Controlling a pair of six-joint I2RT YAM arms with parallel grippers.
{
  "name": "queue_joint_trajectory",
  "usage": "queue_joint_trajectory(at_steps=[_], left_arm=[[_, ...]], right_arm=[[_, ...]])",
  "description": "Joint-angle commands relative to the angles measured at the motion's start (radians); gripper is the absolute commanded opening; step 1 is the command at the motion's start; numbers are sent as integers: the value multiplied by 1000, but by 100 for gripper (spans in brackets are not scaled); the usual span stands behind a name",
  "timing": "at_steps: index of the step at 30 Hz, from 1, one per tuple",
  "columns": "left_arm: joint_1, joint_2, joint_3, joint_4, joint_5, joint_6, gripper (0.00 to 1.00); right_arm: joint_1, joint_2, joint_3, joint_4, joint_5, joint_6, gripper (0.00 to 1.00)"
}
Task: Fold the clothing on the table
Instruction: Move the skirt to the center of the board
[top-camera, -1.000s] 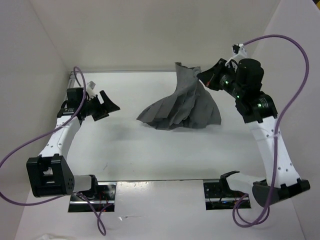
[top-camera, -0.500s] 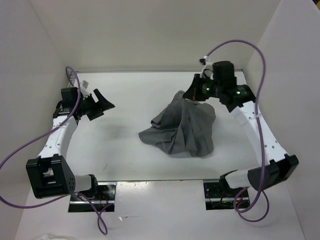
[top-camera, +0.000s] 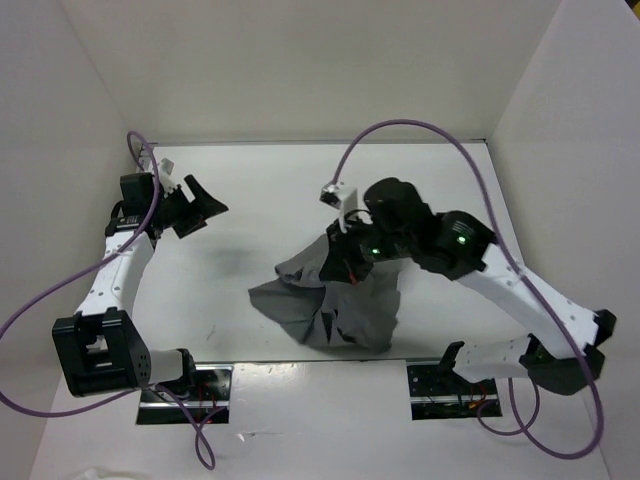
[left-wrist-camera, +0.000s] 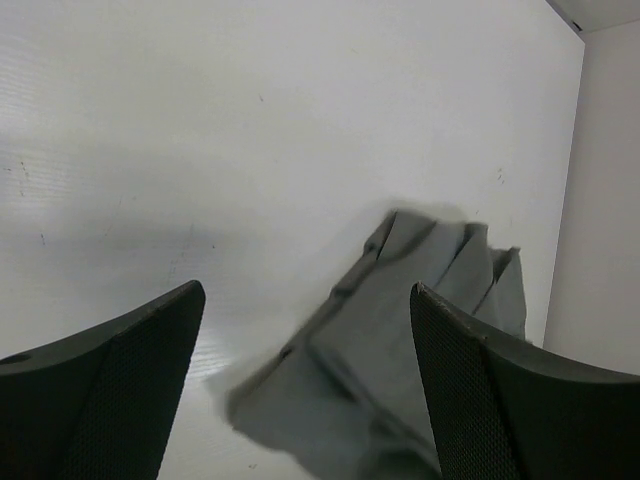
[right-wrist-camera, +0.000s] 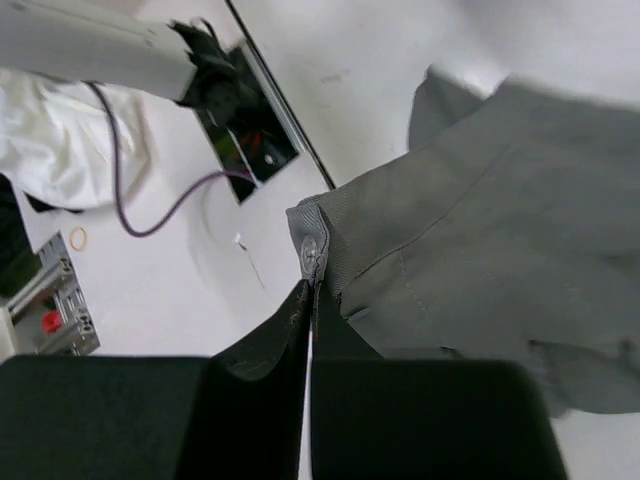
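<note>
From above, we see the left gripper (top-camera: 197, 208) spread wide over the far left of the table (top-camera: 250, 180), holding nothing and well apart from the skirt (top-camera: 310, 305). The right gripper (top-camera: 347, 262) is clamped on the skirt's upper edge, with the fabric crumpled at the table's near middle. The left wrist view shows wide jaws, with the skirt beyond them. The right wrist view shows the fingers (right-wrist-camera: 280, 340) pressed together on a stitched edge.

skirt (top-camera: 345, 308) on the table (top-camera: 260, 185), front of centre, right hand (top-camera: 346, 264) atop it, left hand (top-camera: 204, 206) well apart leftward
</note>
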Motion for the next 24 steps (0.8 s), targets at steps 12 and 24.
queue_joint_trajectory(at_steps=[12, 24], left_arm=[[6, 41, -5, 33, 14, 2, 90], [6, 29, -77, 146, 105, -56, 90]], right_arm=[[-168, -90, 97, 307, 137, 82, 0], [-684, 485, 0, 386, 138, 71, 0]])
